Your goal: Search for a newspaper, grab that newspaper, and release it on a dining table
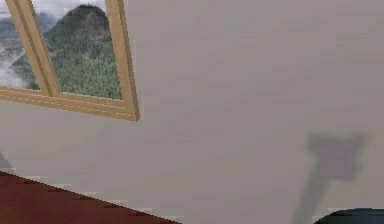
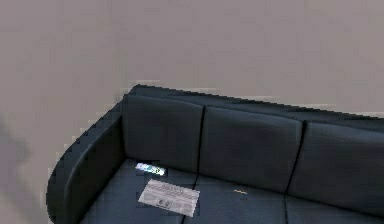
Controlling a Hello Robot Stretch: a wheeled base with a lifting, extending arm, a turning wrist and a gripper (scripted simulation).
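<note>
Pale wall (image 2: 250, 40) behind a dark sofa (image 2: 250, 140), newspaper (image 2: 170, 196) on its seat
Lying flat on the leftmost seat cushion in the arm side view, near the rounded armrest (image 2: 85, 165); just past it toward the backrest, a small flat pale-and-dark object (image 2: 150, 169), narrowly apart from the paper. Three back cushions side by side along the wall. In the forward view, more pale wall, a wood-framed window (image 1: 70, 55) at upper left with a forested mountain behind the glass, dark red floor (image 1: 40, 200) at lower left, a dark rounded edge (image 1: 350, 216) at the bottom right corner. Cannot tell how the jaws stand
</note>
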